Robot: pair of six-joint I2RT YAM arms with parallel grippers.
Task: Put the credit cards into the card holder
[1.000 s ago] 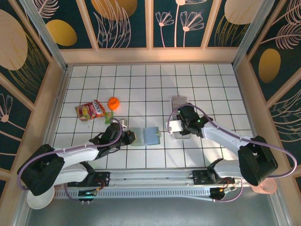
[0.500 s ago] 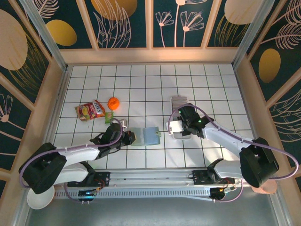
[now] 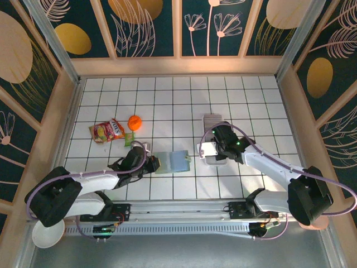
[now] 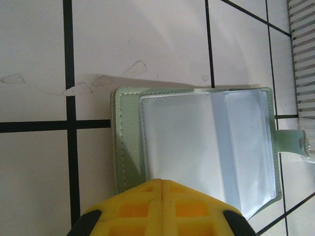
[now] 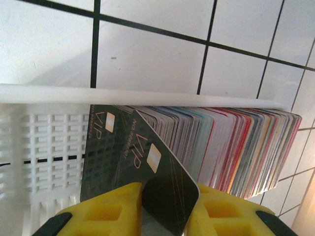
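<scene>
The card holder (image 4: 206,147) lies open on the tiles, sage-green outside and bluish-grey inside, its clasp tab to the right; from above the card holder (image 3: 174,162) sits just right of my left gripper (image 3: 152,163). The left gripper (image 4: 161,182) is shut, its yellow tips meeting over the holder's near edge. The credit cards (image 5: 236,147) stand edge-on as a striped row in a white lattice tray (image 5: 49,142). My right gripper (image 5: 170,199) is closing on a black VIP card (image 5: 157,172), tilted out of the row's front. Seen from above, the right gripper (image 3: 215,151) hovers over the tray (image 3: 212,121).
A red snack packet (image 3: 107,131), an orange ball (image 3: 134,121) and a small green item (image 3: 129,139) lie at the left-middle of the tiled floor. A white bowl (image 3: 43,237) sits outside the near-left corner. Wooden walls ring the floor.
The right arm's elbow has drifted slightly right and toward the near edge. Both grippers stay almost where they were.
</scene>
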